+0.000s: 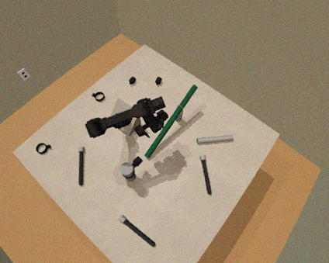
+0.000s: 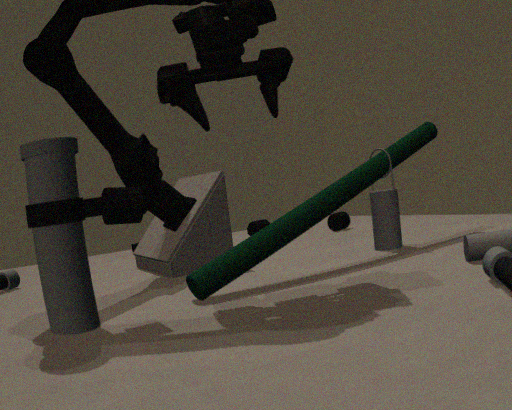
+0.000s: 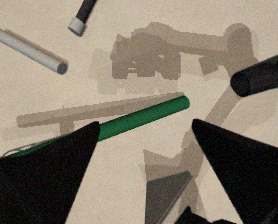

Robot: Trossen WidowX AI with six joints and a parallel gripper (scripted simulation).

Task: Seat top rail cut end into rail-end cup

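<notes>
The green rail (image 1: 167,128) (image 2: 312,210) (image 3: 145,118) slopes through the wire loop (image 2: 390,167) on the short post (image 2: 386,220), its lower end near the worktop (image 1: 166,214) (image 2: 300,370) (image 3: 120,195). A gap separates that end from the black cup (image 1: 137,161) (image 2: 122,205) (image 3: 243,84) on the big post's (image 1: 128,170) (image 2: 62,270) band (image 2: 55,212); the rail is unseated. In the wrist view, the left-hand fingertip hides part of the rail; the exterior view crops the arm's (image 1: 118,120) (image 2: 92,107) upper link. The arm arches over, its pincer (image 1: 155,127) (image 2: 242,124) (image 3: 146,124) pointing downward, open and empty, above the rail.
</notes>
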